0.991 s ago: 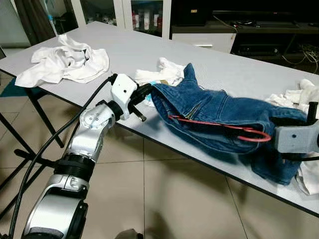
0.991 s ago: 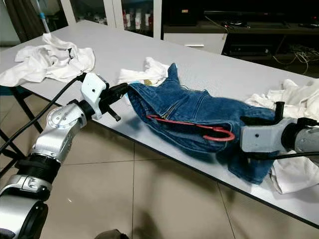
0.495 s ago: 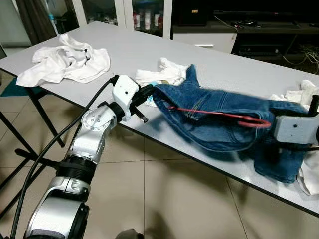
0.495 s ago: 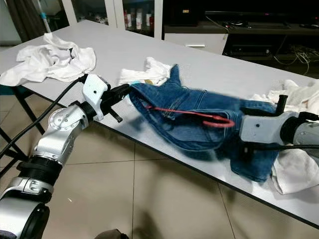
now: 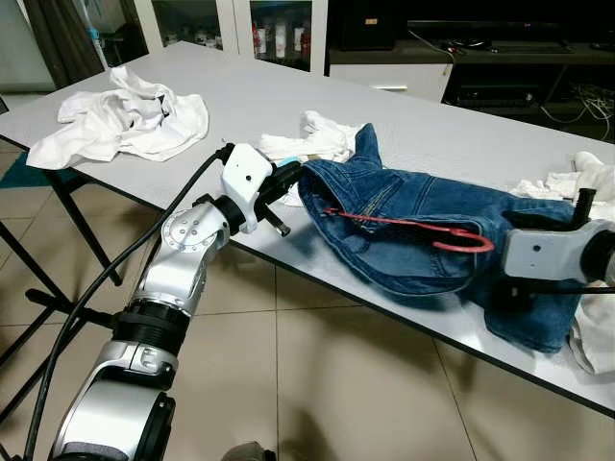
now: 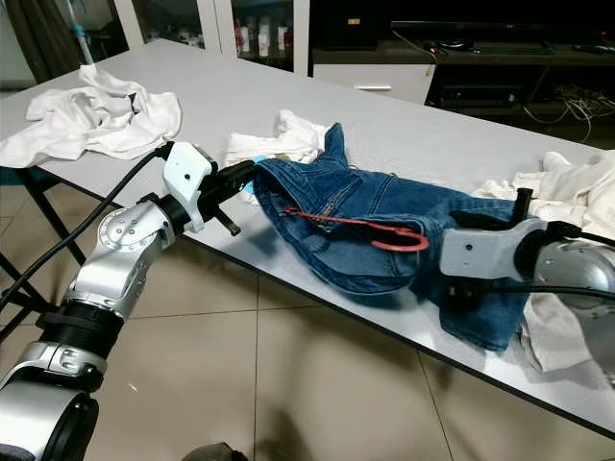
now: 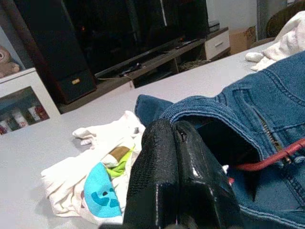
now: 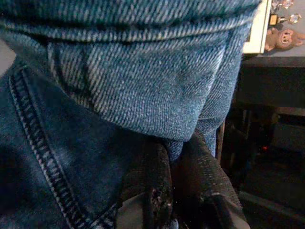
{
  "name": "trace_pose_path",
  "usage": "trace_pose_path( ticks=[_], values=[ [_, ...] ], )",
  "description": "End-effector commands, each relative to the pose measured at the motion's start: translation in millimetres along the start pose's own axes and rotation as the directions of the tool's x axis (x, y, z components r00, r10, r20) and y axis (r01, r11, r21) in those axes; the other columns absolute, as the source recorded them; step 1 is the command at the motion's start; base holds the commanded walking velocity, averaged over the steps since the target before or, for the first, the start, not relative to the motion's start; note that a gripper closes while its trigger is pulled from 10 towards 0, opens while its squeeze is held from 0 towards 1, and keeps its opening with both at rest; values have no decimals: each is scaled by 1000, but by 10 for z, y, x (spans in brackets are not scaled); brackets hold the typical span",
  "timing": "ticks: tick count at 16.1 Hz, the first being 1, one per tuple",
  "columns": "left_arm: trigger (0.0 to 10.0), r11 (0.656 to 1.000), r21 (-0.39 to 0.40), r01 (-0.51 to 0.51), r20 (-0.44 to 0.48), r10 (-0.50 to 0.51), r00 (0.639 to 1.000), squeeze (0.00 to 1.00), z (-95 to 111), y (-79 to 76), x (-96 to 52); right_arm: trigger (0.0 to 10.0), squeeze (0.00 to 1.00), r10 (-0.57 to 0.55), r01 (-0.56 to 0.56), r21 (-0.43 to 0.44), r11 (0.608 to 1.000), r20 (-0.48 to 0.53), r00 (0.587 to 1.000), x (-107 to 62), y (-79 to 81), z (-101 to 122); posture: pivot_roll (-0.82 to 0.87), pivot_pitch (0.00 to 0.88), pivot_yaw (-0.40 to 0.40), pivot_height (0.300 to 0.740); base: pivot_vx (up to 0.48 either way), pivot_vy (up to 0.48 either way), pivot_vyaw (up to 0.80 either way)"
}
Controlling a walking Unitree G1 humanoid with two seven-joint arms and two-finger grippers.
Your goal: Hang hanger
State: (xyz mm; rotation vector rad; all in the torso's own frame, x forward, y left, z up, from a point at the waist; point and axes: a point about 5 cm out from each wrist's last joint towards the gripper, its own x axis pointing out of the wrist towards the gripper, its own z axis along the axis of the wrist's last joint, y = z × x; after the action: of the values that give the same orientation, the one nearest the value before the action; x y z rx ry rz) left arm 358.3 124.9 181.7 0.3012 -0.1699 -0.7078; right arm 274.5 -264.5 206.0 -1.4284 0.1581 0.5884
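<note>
Between the two grippers, a thin red hanger (image 5: 413, 227) sits in the open waist of the blue denim jeans (image 5: 423, 216), its rod running from the waistband to a curved hook near the right gripper (image 8: 174, 183). The left gripper (image 7: 176, 176) pinches the waistband edge, its textured black fingers pressed together on the cloth. The right gripper is clamped on a stitched, twill-woven denim fold at the far end. Crumpled white cloth (image 5: 312, 142) sits just beyond the left gripper on the smooth grey table (image 5: 288, 96).
</note>
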Motion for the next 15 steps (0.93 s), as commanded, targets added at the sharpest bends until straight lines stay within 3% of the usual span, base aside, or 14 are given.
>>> trace_pose_path(
  ticks=[1, 6, 9, 12, 15],
  values=[
    [10000, 1000, 11, -3, 12, 3, 1000, 0, 44, 0, 7, 10000, 0, -17, 18, -12, 1000, 50, 999, -23, -61, 89, 1, 0, 12, 723, 0, 0, 0],
    [10000, 1000, 16, 9, 41, -10, 999, 0, 127, -34, 35, 10000, 0, -30, 23, -68, 997, -96, 995, 60, -21, 21, 0, 0, 14, 723, 0, 0, 0],
    [10000, 999, 32, 11, 45, -13, 999, 0, 152, -26, 53, 10000, 0, -33, 33, 7, 999, 7, 999, 103, 0, 172, 1, 0, 16, 723, 0, 0, 0],
    [10000, 999, 38, -7, 22, 6, 1000, 0, 110, 35, 14, 10000, 0, 0, -9, 57, 998, 163, 987, -22, 37, 270, 1, 0, 19, 723, 0, 0, 0],
    [10000, 999, 39, -14, 16, 13, 1000, 0, 105, 48, 4, 10000, 0, 56, -57, 1, 998, 141, 988, -80, 53, 233, -3, 0, 16, 723, 0, 0, 0]
  ],
)
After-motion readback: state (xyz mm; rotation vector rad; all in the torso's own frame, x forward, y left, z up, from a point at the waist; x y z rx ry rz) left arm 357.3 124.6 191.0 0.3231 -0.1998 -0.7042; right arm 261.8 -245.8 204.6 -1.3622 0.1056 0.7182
